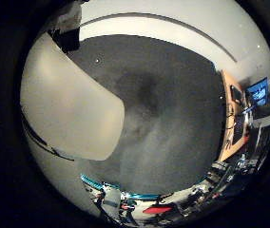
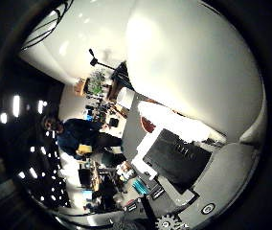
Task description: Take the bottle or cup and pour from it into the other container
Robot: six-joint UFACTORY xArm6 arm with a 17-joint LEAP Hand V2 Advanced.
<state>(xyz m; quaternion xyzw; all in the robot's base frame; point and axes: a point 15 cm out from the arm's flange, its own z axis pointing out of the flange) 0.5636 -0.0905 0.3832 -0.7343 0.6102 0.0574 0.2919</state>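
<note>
A big white container (image 2: 193, 72), a cup or bottle by the look of it, sits right up against the palm and fills much of the thumb-side view. Its smooth pale wall also shows in the little-finger-side view, rounded at one end and held over a dark grey tabletop. I cannot see its mouth or anything inside it, so whether it holds liquid is beyond telling. Parts of the robot hand (image 2: 176, 155), black and white with a small gear at the edge, lie close beside the container's wall. It seems held against the palm, though the fingers are too little in view for me to say whether they are curled round it or straight.
</note>
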